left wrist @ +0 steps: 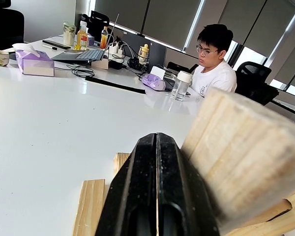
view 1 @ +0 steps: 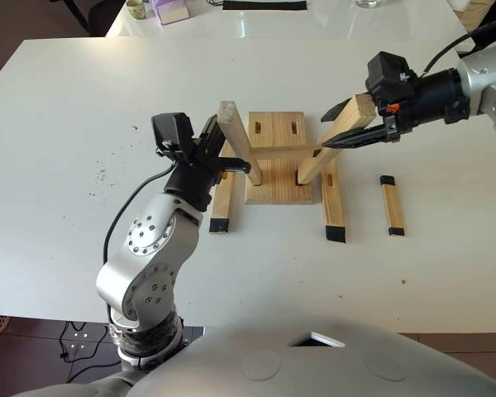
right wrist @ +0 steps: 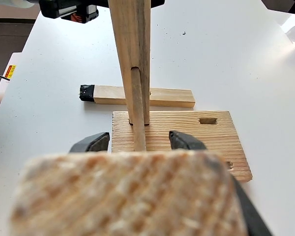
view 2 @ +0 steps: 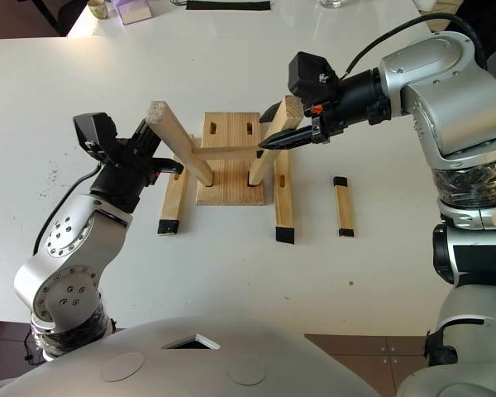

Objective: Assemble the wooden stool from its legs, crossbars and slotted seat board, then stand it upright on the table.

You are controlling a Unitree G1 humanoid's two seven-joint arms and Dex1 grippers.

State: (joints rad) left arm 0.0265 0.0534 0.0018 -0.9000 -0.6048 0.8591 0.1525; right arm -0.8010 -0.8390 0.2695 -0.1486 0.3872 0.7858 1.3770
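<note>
**While the right pincer (right wrist: 138, 141) is clamping the right leg (view 1: 314, 165), the left pincer (left wrist: 157, 147) is sitting closed**

Its shut fingers (left wrist: 137, 196) are lying right against the left leg (view 1: 234, 132). Both legs, joined by a crossbar (view 1: 285, 151), are standing in the seat board (view 1: 277, 192) on the tabletop (view 1: 83, 124).

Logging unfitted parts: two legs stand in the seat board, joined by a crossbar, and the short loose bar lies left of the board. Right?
No. The short loose bar lies to the robot's right of the seat board, as the left eye view shows. The left leg and right leg, joined by a crossbar, do stand in it.
</note>
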